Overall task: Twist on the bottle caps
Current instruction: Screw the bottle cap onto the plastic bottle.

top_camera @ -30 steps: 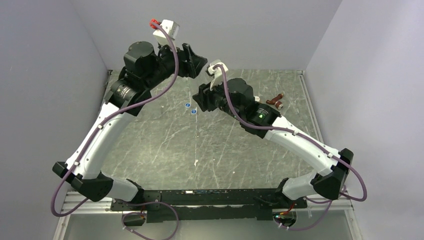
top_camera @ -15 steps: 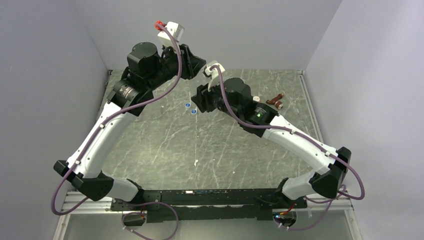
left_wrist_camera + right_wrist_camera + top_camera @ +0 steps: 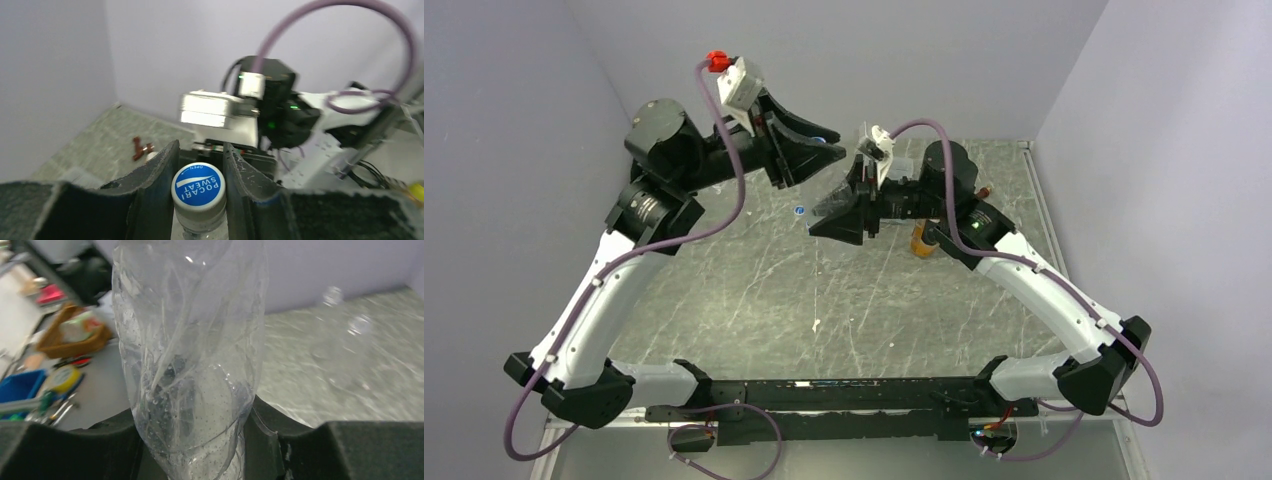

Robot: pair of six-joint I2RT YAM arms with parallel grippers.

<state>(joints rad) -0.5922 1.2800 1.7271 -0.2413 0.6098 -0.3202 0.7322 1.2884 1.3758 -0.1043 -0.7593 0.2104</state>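
A clear bottle [image 3: 190, 360] is held in the air between my two grippers. My right gripper [image 3: 192, 415] is shut on its crumpled body. A blue bottle cap [image 3: 198, 185] printed with white letters sits on the bottle's neck, and my left gripper [image 3: 200, 150] is shut on its sides. From above, the left gripper [image 3: 817, 150] and the right gripper [image 3: 826, 222] face each other over the back of the table; the bottle between them hardly shows. Another blue cap [image 3: 799, 211] lies on the table. An orange bottle [image 3: 921, 241] stands by the right arm.
A small brown object [image 3: 984, 190] lies at the back right of the marbled table [image 3: 754, 290]. A second clear bottle [image 3: 350, 340] shows blurred on the table in the right wrist view. Grey walls close in the left, back and right sides.
My left gripper has closed on the cap. Both arms have swung so the grippers face each other, and the right arm has moved off the orange bottle, which now shows.
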